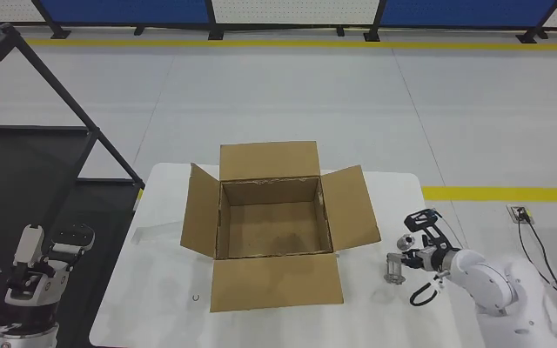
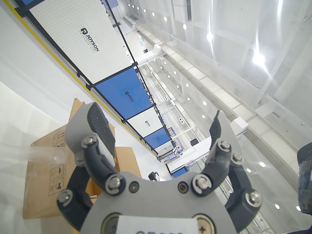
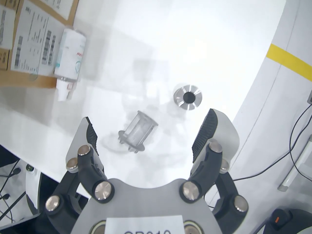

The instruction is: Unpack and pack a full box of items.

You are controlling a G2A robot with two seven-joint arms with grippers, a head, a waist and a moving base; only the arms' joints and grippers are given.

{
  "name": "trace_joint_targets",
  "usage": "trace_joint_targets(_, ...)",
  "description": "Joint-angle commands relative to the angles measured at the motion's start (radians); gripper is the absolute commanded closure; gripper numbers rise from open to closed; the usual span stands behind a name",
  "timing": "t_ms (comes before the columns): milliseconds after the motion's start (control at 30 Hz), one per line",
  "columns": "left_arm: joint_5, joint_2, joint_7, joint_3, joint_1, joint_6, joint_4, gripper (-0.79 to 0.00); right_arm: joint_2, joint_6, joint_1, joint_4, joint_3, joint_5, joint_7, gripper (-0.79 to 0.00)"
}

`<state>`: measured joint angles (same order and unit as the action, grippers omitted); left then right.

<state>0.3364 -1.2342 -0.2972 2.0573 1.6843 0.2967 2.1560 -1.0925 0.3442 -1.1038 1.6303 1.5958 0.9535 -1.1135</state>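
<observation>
With my right jaws wide above the clear plastic spool (image 3: 136, 135), I should close squarely across its body, avoiding the metal collet (image 3: 187, 97) at its one o'clock.

White table (image 1: 157, 261), yellow floor stripe (image 1: 487, 193)
</observation>
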Motion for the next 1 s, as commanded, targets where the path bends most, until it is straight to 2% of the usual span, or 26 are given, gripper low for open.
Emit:
trace_joint_targets(0,0.000,0.000,0.000,0.000,0.000,0.000,0.000,-0.785,0.004,0.019,-0.033,0.042,0.015,-0.045,-0.036,-0.785)
trace_joint_targets(67,0.000,0.000,0.000,0.000,0.000,0.000,0.000,-0.785,0.009,0.005,-0.042,0.056,0.031,-0.060,-0.072,-0.785)
trace_joint_targets(433,0.000,0.000,0.000,0.000,0.000,0.000,0.000,-0.785,0.009,-0.021,-0.046,0.036,0.010,-0.028,-0.071,-0.785)
trace_joint_targets(600,0.000,0.000,0.000,0.000,0.000,0.000,0.000,-0.785,0.006,-0.075,0.028,-0.054,-0.068,-0.006,-0.133,-0.785)
trace_joint_targets(967,0.000,0.000,0.000,0.000,0.000,0.000,0.000,-0.785,-0.008,-0.182,0.141,-0.205,-0.190,-0.016,-0.147,-0.785)
